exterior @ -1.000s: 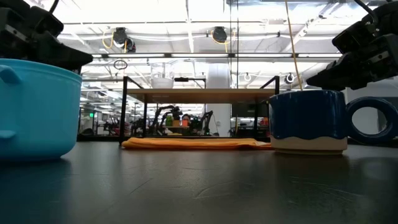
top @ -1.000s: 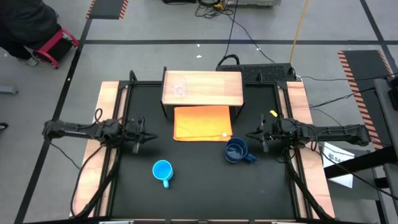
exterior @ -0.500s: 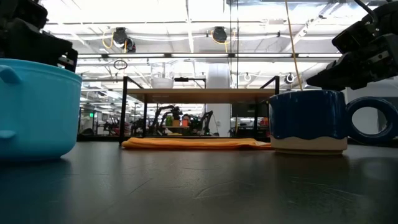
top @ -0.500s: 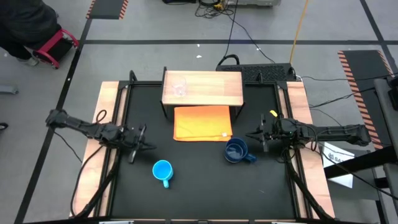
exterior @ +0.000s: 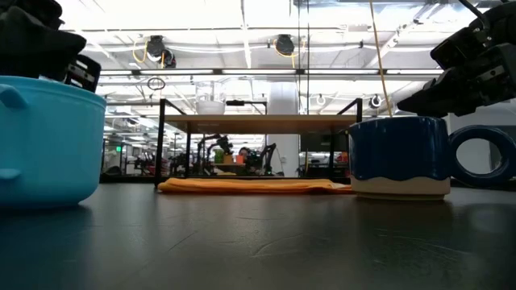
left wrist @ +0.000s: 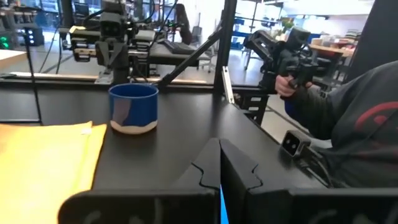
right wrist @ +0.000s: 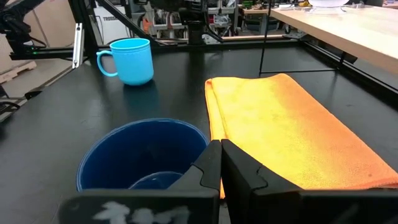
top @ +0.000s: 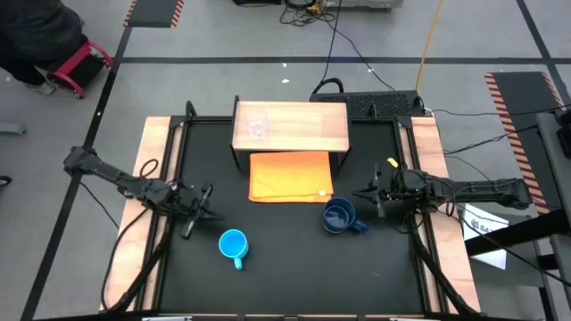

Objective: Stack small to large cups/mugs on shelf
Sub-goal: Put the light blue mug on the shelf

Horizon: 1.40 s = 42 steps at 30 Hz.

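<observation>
The black table (top: pixel 285 267) carries everything, with light wooden strips along its left and right edges. At its far side stands the shelf (top: pixel 303 125), a light-wood board on a black frame, and just in front of it the orange cloth (top: pixel 290 176) lies flat, its far edge under the board.

The left arm reaches in from the left, and the left gripper (top: pixel 212 212) hangs near the light-blue mug (top: pixel 233 243), apart from it, fingers pressed together and holding nothing. In the left wrist view the two dark fingers (left wrist: pixel 214 171) meet in a closed wedge. The right arm comes in from the right, and the right gripper (top: pixel 358 193) sits just beside the dark-blue mug (top: pixel 337 216), on its right and far side, also closed on nothing; its wrist view looks down into that mug's mouth (right wrist: pixel 146 155).

The dark-blue mug stands upright near the cloth's front right corner, handle toward the right. The light-blue mug stands upright farther forward and left, handle toward the front edge. The tiny clear glass cup (top: pixel 258 127) rests on the shelf's left part, seemingly upright, though it is faint from above.
</observation>
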### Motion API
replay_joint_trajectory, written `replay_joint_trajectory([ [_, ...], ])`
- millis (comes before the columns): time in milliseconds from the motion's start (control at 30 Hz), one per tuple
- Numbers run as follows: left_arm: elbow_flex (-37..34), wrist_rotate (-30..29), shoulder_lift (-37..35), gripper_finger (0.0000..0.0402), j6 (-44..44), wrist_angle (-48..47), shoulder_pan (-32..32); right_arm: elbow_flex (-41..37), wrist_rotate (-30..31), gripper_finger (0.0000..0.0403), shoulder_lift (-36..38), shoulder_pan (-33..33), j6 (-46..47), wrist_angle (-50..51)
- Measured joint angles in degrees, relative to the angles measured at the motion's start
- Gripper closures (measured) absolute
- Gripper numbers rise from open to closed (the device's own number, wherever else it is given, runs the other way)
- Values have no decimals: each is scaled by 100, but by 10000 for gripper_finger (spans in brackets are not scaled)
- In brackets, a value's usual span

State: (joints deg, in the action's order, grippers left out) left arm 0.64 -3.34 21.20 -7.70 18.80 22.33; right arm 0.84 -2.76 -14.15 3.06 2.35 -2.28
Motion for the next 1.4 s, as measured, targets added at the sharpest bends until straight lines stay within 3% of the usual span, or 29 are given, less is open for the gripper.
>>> replay_joint_trajectory([
  [233, 140, -97, 1071, 401, -134, 565, 225, 0, 0, 403, 0, 1, 14, -1],
  [467, 728, -110, 1801, 401, 218, 454, 555, -1, 0, 403, -2, 0, 48, -2],
  [833, 2649, -285, 2503, 401, -801, -2619, 331, 0, 0, 403, -2, -1, 32, 0],
  [967, 3270, 22, 2768, 401, -919, -3501, 310, -1, 0, 403, -1, -1, 4, 0],
  [1167, 3974, 198, 3208, 401, -1072, -4168, 312, -2, 2, 403, -2, 1, 2, 13],
  [1400, 4292, 368, 3882, 401, -1179, -4648, 229, -2, 2, 403, -2, -1, -47, 20],
])
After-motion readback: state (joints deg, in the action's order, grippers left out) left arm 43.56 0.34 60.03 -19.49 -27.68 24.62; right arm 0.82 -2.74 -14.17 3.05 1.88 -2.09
